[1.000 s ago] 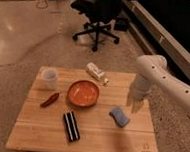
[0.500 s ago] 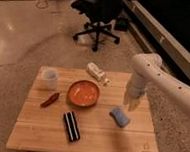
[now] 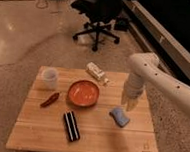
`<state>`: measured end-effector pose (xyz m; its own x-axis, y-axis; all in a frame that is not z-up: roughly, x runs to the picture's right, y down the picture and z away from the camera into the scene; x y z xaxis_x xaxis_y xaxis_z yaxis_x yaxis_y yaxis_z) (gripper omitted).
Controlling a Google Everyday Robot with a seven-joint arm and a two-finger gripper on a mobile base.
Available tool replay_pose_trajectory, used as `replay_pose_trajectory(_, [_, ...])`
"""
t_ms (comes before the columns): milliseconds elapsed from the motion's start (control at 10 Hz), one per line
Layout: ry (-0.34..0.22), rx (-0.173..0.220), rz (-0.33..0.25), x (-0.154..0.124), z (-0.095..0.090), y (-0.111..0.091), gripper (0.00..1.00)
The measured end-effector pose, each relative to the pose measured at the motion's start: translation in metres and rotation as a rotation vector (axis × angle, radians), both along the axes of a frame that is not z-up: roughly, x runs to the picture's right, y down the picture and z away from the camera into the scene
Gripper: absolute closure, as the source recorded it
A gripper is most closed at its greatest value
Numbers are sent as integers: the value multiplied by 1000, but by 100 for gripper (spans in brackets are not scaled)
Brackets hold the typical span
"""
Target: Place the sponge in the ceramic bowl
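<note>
Gripper (image 3: 130, 101) hovers near the table's (image 3: 132, 144) right edge, just beside the sponge (image 3: 119, 116). Can't tell how far open; the sponge isn't in it. Sponge lies right of the central ceramic bowl (image 3: 83, 93), open wood between them. Black striped block (image 3: 71, 125) toward the front edge, white bottle (image 3: 97, 72) at the back edge.

No readable txt: small dark mark (image 3: 146, 145) at near right corner of table (image 3: 98, 138) too blurred to read, nothing legible on white box (image 3: 96, 71) or on gripper (image 3: 130, 103) hanging just above-right of sponge (image 3: 119, 116).
</note>
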<state>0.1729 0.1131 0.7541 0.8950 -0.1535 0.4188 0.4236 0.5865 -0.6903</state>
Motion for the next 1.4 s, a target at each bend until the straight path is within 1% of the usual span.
replay_pose_trajectory(100, [-39,-10,0,11,0,0,56])
replay_pose_trajectory(200, [-41,-16,-33,14,-1,0,56])
replay_pose_trajectory(300, [-32,-5,-51,12,0,2,56])
replay_pose_trajectory(400, [-19,-4,-50,20,0,6,56])
replay_pose_trajectory(500, [-36,-6,-62,19,0,8,56])
replay_pose_trajectory(600, [-57,2,-79,17,-2,8,56])
replay_pose_trajectory(700, [-67,27,-75,30,-1,7,56])
replay_pose_trajectory(800, [-88,30,-74,30,5,12,56])
replay_pose_trajectory(900, [-86,22,-76,25,9,14,56])
replay_pose_trajectory(1000, [-85,29,-75,17,11,14,56])
replay_pose_trajectory(1100, [-81,28,-82,6,9,14,56])
replay_pose_trajectory(1200, [-88,29,-88,-9,12,11,56])
replay_pose_trajectory(1300, [-95,32,-89,-13,15,9,56])
replay_pose_trajectory(1400, [-120,42,-98,-11,18,4,56])
